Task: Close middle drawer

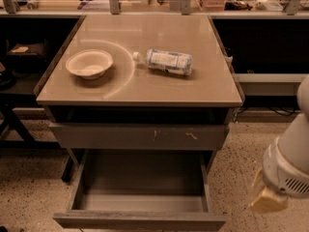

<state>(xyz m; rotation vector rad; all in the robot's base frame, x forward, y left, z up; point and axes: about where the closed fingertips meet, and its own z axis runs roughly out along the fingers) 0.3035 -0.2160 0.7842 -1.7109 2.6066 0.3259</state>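
Here we found the middle drawer (140,187) pulled far out below the bench (203,81), and the claw (268,201) hanging well apart from it, touching nothing, whether spread or together we could not tell, so we judged the closing push not yet begun.

text: none readable | bottle label (169,61): print illegible

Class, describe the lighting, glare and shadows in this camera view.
Camera view: warm amber cast; curved glare arc on the tan tabletop beside the round white bowl; deep shadow under the top; the open grey metal middle drawer dimly lit; pale gripper at lower right.
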